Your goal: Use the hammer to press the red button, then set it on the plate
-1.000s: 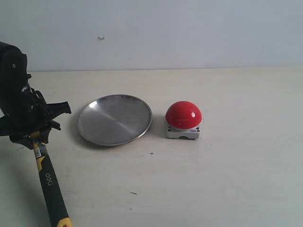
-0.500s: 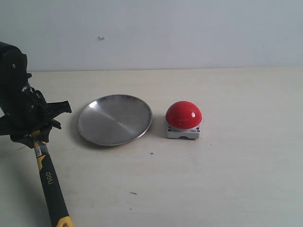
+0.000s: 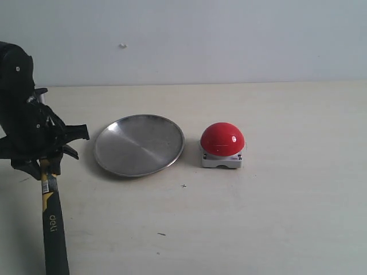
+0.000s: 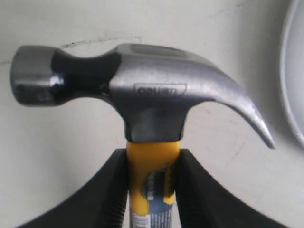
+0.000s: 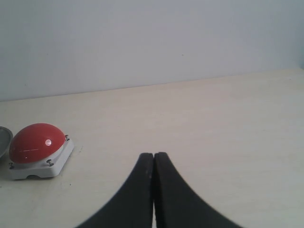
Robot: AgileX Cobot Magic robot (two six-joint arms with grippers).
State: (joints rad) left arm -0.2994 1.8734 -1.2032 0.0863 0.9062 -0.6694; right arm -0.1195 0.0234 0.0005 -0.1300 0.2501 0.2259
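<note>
Hammer (image 4: pixel 156 95), dark claw head, yellow neck pinched by left tool (image 4: pixel 152 159), right tool (image 5: pixel 154 157) pressed together

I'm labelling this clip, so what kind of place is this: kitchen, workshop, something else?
Probably a lab test bench, not a home: a pale table against a blank wall, holding a steel plate and a red button, with the robot's left tool gripping a hammer.
</note>
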